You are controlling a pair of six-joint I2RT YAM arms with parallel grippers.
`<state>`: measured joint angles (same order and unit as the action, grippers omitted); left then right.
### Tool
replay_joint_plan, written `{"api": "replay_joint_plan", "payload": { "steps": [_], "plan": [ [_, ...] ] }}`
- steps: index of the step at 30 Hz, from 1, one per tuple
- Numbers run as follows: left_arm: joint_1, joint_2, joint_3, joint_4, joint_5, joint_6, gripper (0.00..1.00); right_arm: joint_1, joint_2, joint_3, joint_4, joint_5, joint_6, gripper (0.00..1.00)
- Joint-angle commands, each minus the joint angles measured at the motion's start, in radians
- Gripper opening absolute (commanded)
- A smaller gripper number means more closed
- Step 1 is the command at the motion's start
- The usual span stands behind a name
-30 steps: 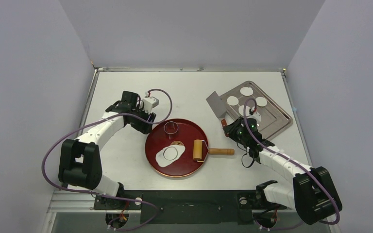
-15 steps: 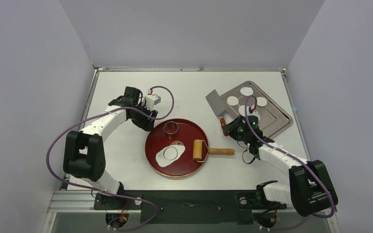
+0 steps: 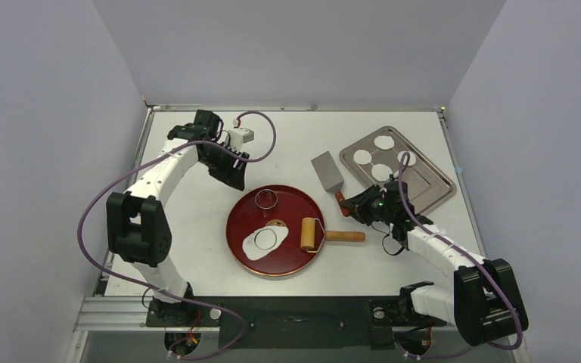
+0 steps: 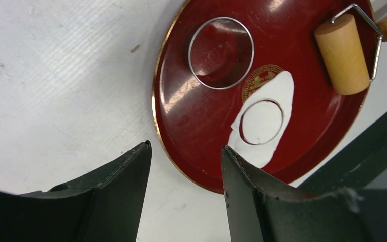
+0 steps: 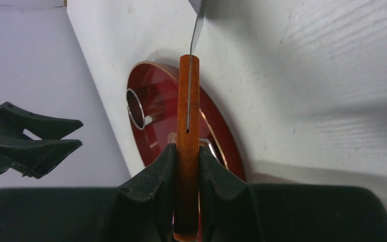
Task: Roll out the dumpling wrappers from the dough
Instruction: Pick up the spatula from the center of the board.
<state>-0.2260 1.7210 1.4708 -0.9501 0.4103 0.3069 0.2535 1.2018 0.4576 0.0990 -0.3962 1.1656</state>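
At the left, the left claw [image 3: 232, 178] [image 4: 184, 157] hangs released over the bench [image 3: 197, 227]. Its two dark fingers [image 4: 131, 169] stand apart with nothing between them, and they point down near the far left rim of the red plate [image 3: 238, 215] [image 4: 176, 126]. On the far part of that plate a metal ring cutter [image 3: 266, 199] [image 4: 221, 53] sits on its own, clear of the dough. The dough [image 3: 250, 246] [image 4: 282, 91] lies nearer the arms on the plate as a thin, ragged white sheet with a round outline pressed into its middle. Just to its right a wooden rolling pin [image 3: 310, 234] [image 4: 342, 53] rests with its roller on the plate. The roller does not touch the sheet, and the handle reaches out past the rim over the bench. Farther right, the right claw [image 3: 357, 208] [image 5: 186, 154] is clenched on the reddish wooden handle of a scraper [image 3: 327, 172] [image 5: 188, 101]. The handle is pinched between both fingers. The grey blade points away from the arm, between the plate and the metal tray [image 3: 433, 193]; whether it touches the bench cannot be told. At the far right, four dumpling wrappers [image 3: 362, 156] lie flat on the tray as separate white discs, one partly behind the arm's cable.
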Motion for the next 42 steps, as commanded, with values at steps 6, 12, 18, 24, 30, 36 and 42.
{"api": "replay_joint_plan", "payload": {
  "steps": [6,12,18,24,30,36,42],
  "plan": [
    [0.005,0.047,0.070,-0.137,0.148,-0.017,0.51,-0.069,-0.022,0.018,-0.065,-0.122,0.160,0.00],
    [0.006,0.040,0.089,-0.127,0.155,-0.009,0.51,-0.112,0.133,0.044,-0.034,-0.164,0.122,0.00],
    [0.005,0.051,0.109,-0.157,0.144,0.014,0.51,-0.148,0.242,0.117,-0.086,-0.192,0.031,0.00],
    [0.005,0.053,0.105,-0.165,0.147,0.019,0.51,-0.168,0.343,0.143,-0.125,-0.177,-0.019,0.05],
    [0.006,0.049,0.116,-0.176,0.125,0.028,0.51,-0.171,0.382,0.177,-0.138,-0.167,-0.039,0.17],
    [0.005,0.037,0.103,-0.179,0.114,0.034,0.51,-0.173,0.413,0.202,-0.169,-0.160,-0.059,0.24],
    [0.008,0.028,0.108,-0.189,0.102,0.044,0.51,-0.171,0.402,0.224,-0.202,-0.152,-0.076,0.33]
  ]
}}
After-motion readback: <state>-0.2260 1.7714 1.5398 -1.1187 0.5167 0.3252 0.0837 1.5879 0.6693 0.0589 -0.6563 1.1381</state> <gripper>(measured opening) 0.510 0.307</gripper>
